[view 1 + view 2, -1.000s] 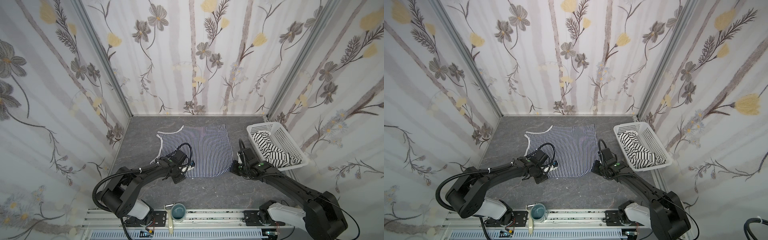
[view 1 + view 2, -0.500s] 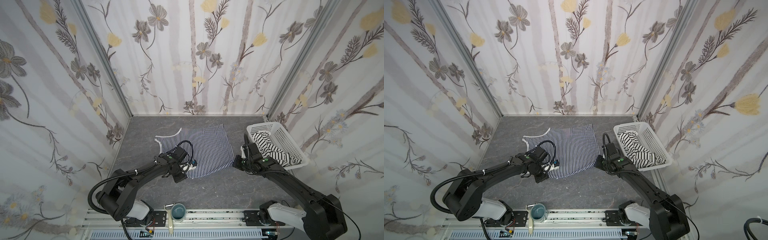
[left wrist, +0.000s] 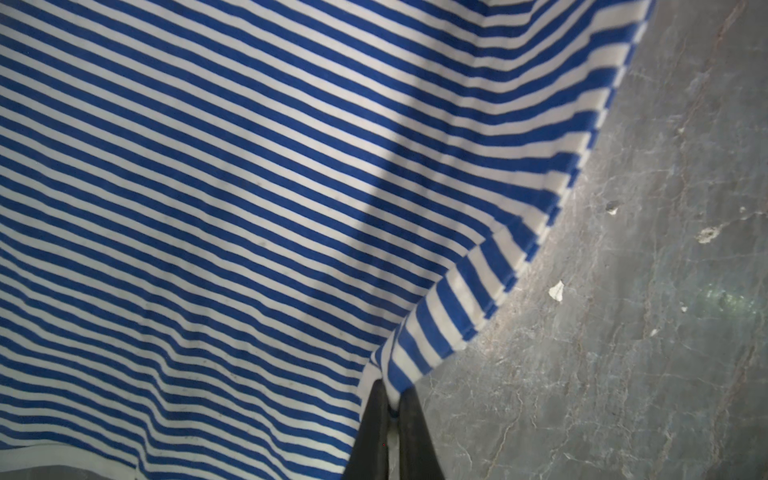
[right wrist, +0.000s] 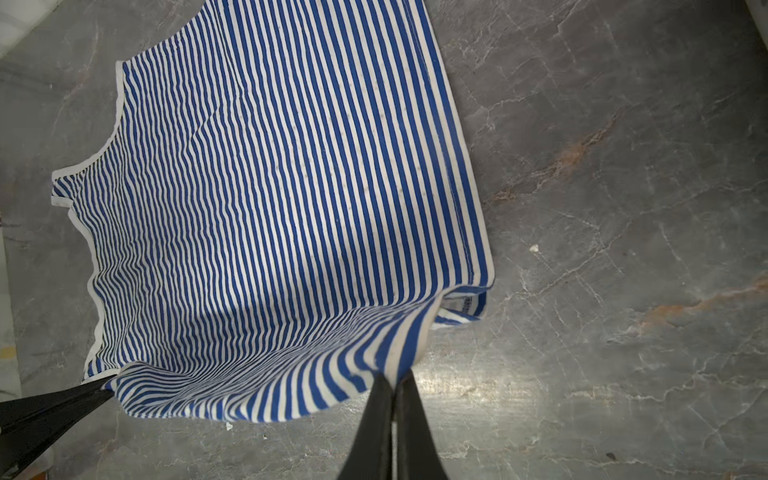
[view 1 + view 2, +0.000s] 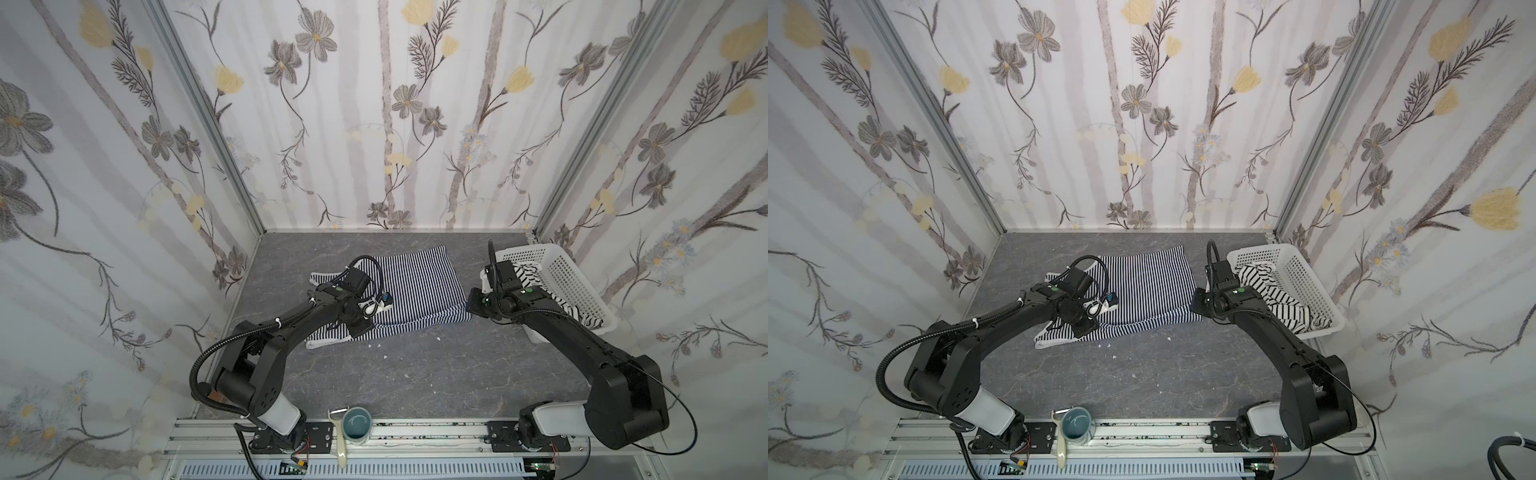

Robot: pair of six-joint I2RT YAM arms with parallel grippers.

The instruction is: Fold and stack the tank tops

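Note:
The navy-and-white striped tank top [image 5: 415, 286] [image 5: 1150, 282] lies mid-table, its near edge raised off the surface. My left gripper [image 5: 360, 328] [image 5: 1082, 330] [image 3: 390, 388] is shut on a pinch of that edge at the left. A lower layer of the fabric shows on the table beneath it. On the right corner of the same edge [image 4: 270, 208], my right gripper [image 5: 469, 307] [image 5: 1194, 305] [image 4: 392, 376] is shut. The cloth sags between the two grips. The white tank top with black stripes [image 5: 530, 272] [image 5: 1266, 286] lies crumpled in the basket.
The white perforated basket [image 5: 582, 291] [image 5: 1304, 270] stands at the right wall, just behind my right arm. A blue-grey cup [image 5: 357, 422] and a white-handled tool [image 5: 338, 436] sit on the front rail. Small white scraps [image 5: 385, 357] dot the grey marbled table. Papered walls close three sides.
Both grippers have lifted the near edge of the navy striped tank top and carried it toward the back wall. The cloth now doubles over itself.

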